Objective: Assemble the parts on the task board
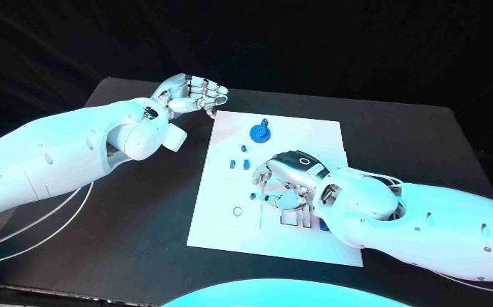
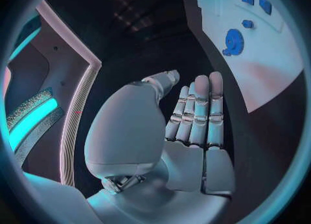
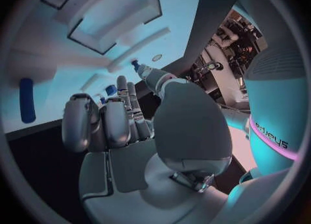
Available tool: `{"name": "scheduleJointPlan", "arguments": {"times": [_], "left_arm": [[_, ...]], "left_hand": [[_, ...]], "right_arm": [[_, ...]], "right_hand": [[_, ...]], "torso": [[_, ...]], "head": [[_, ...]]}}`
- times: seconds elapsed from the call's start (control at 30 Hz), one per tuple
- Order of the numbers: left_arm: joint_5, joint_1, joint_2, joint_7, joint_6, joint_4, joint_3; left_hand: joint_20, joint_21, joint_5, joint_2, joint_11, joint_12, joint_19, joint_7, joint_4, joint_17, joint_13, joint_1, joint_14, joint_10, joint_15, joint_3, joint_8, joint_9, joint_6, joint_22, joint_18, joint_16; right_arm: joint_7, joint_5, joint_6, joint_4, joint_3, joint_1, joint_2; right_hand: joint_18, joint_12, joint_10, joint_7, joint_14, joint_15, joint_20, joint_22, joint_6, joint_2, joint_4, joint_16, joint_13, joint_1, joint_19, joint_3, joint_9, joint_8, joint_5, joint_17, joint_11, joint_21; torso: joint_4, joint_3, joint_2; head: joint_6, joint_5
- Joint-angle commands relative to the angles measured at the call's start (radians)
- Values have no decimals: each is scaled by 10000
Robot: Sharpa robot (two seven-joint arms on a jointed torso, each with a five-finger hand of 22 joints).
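The white task board [image 1: 313, 139] lies mid-table. On its far part rests a blue gear [image 1: 261, 132], also in the left wrist view [image 2: 234, 41], with small blue parts [image 1: 241, 164] nearer along the left side. My right hand [image 1: 292, 174] is low over the board's middle, fingers reaching down to it. In the right wrist view its nearest two fingers [image 3: 123, 105] are curled and the thumb tip meets a small blue part [image 3: 135, 64]; nothing is plainly gripped. A blue cylinder [image 3: 26, 107] lies on the board beside it. My left hand [image 1: 191, 96] hovers off the board's far left corner, holding nothing, fingers straight [image 2: 197, 115].
The board has rectangular recesses [image 3: 113, 14] near my right hand. Black table [image 1: 134, 250] surrounds the board, with bare room to its left and far side. White cables [image 1: 41, 232] trail beside my left arm.
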Motion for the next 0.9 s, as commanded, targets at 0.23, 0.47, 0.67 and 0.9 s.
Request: {"name": "scheduleJointPlan", "arguments": {"times": [0.23, 0.47, 0.67, 0.9], "left_arm": [[17, 8, 14, 212, 275, 25, 2], [43, 8, 7, 279, 295, 45, 0], [52, 8, 19, 292, 302, 48, -8], [-2, 7, 30, 256, 310, 53, -13]], "left_hand": [[63, -81, 10, -23, -6, 117, -78, 322, 23, -22, -3, -88, -96, -145, 26, -139, -62, -4, -90, -11, 127, 64], [68, -91, 11, -26, -5, 128, -85, 323, 31, -23, -1, -99, -104, -156, 28, -153, -60, -2, -93, -17, 127, 66], [68, -91, 11, -26, -5, 128, -85, 323, 31, -23, -1, -99, -104, -156, 28, -153, -60, -2, -93, -17, 127, 66], [71, -100, 13, -25, -6, 141, -89, 323, 33, -25, 1, -100, -108, -162, 28, -162, -55, 0, -94, -21, 128, 71]], "right_arm": [[-129, 1269, 171, 607, 152, 575, -1141], [-261, 1530, 1101, 336, 203, 1129, -2044], [-226, 1342, 1553, -90, 195, 1211, -2185], [-429, 1231, 2106, -309, 152, 1183, -2076]], "right_hand": [[135, 76, -265, 10, 197, 88, 30, 1045, -97, -55, 115, -7, 10, 107, -45, -520, -23, -197, 66, -54, -46, -109], [293, 634, -1417, -125, 21, 209, 147, 615, -484, 490, 1480, -318, -97, 1477, -370, -3688, -262, -809, -289, -730, 111, -1047], [383, 963, -2025, -249, -134, 295, 215, 382, -750, 414, 2021, -470, -231, 1951, -569, -5022, -308, -1049, 135, -1097, 214, -1610], [413, 1108, -2161, -309, -167, 307, 228, 308, -782, 507, 2023, -535, -271, 2044, -608, -5153, -293, -1073, 63, -1235, 227, -1778]], "torso": [[-14, -7, -8], [-36, -25, -12], [-27, 7, -10], [-35, -10, -3]], "head": [[131, -217], [279, -475], [297, -511], [335, -479]]}}
